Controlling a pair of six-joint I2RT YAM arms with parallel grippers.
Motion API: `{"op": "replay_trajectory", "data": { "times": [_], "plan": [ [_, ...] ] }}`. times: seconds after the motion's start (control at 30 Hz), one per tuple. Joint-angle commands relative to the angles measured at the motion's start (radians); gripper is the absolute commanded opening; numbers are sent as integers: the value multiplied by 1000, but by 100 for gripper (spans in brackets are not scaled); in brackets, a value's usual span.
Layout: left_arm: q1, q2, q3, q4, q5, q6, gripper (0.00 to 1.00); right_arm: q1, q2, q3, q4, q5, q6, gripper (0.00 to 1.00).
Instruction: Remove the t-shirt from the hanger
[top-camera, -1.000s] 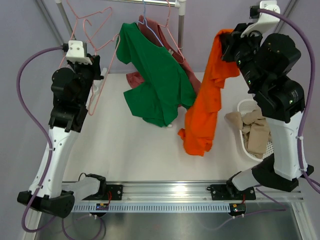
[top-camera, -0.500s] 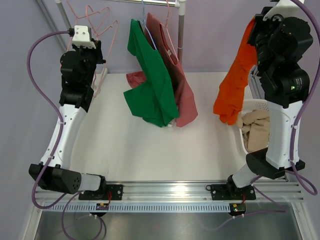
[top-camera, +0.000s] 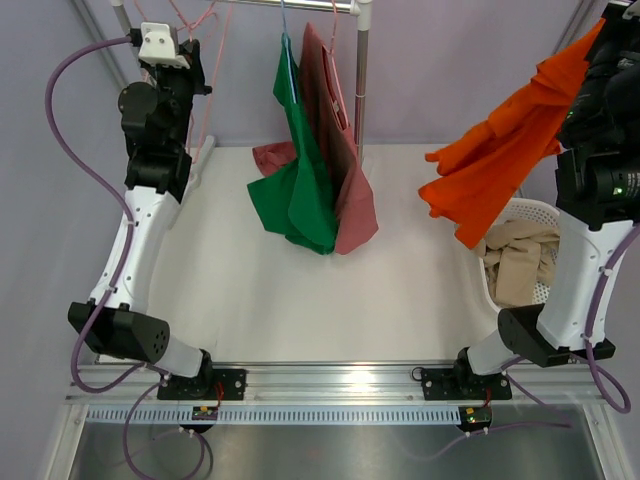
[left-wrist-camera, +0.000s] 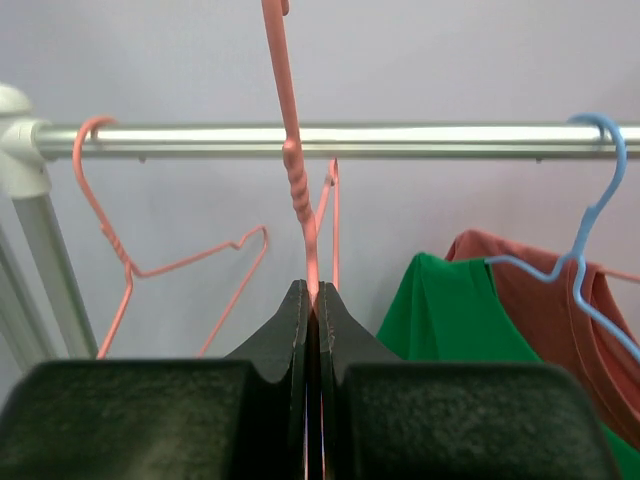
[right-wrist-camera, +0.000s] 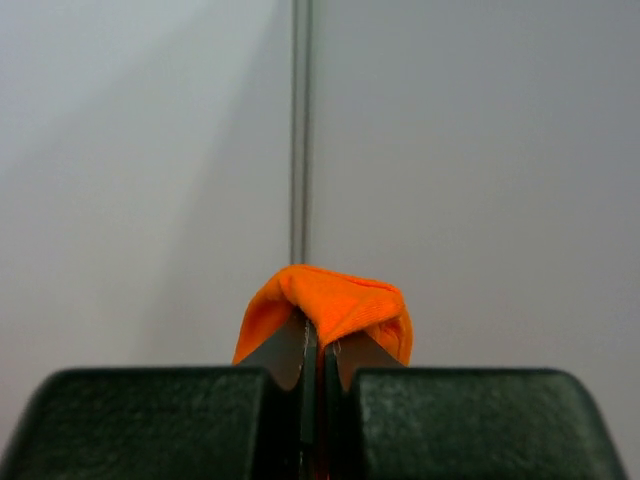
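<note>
- Orange t-shirt (top-camera: 500, 170) is up high on the right, pinched by a fold in the right tool (right-wrist-camera: 310, 345), whose jaws are pressed together on the cloth.
- We see its long axis slant from that grip down and leftward, with the loose end over the rim of the white basket (top-camera: 535, 212). Whether it touches the beige clothes (top-camera: 510, 265) inside, we cannot tell.
- Well apart on the left, the left tool (left-wrist-camera: 315, 300) is clamped on the wire of the bare pink hanger (left-wrist-camera: 298, 170). We judge shirt and hanger fully parted.
- That hanger stands upright, its stem crossing the rail (left-wrist-camera: 400, 138) between a spare pink hanger (left-wrist-camera: 125, 265) and the blue hanger (left-wrist-camera: 590, 215).
- Both arms reach tall, the left up at the rail, the right above the worktop (top-camera: 300, 290) edge.
- The right arm is the nearer one to the basket, and we reckon the drop turns on getting the grip over it.
</note>
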Motion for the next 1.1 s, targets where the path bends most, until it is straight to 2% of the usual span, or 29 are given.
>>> {"op": "replay_trajectory", "data": {
  "times": [0.0, 0.1, 0.23, 0.27, 0.4, 0.53, 0.63, 0.73, 0.77, 0.87, 0.93, 0.97, 1.0, 1.07],
  "plan": [
    [2, 55, 91, 114, 22, 19, 0, -38, -35, -1, 126, 37, -104, 0],
    [8, 99, 123, 161, 48, -1, 0, -87, -23, 26, 146, 64, -166, 0],
    [18, 177, 220, 135, 87, -23, 0, -138, -78, -110, 176, 72, -155, 0],
    [22, 190, 232, 135, 88, -23, 0, -182, -90, -140, 173, 80, -135, 0],
    [29, 233, 269, 126, 108, -58, 0, -224, -180, -314, 117, 133, -2, 0],
    [35, 236, 232, 134, 101, -53, 0, -238, -276, -666, 153, 172, 112, 0],
    [43, 236, 212, 138, 94, -44, 0, -242, -308, -827, 121, 170, 254, 0],
    [52, 240, 203, 134, 94, -38, 0, -273, -313, -939, 66, 183, 414, 0],
    [57, 242, 200, 129, 91, -36, 0, -290, -311, -963, 48, 181, 513, 0],
    [68, 240, 167, 135, 105, -53, 0, -354, -308, -1036, -32, 108, 680, 0],
    [68, 240, 143, 157, 107, -53, 0, -366, -316, -1120, -6, 52, 704, 0],
    [68, 240, 127, 163, 108, -53, 0, -366, -314, -1136, -3, 51, 710, 26],
    [68, 242, 119, 172, 101, -52, 0, -366, -305, -1144, -5, 54, 715, 45],
    [69, 242, 100, 186, 99, -53, 0, -366, -296, -1132, -28, 67, 724, 69]
  ]
}}
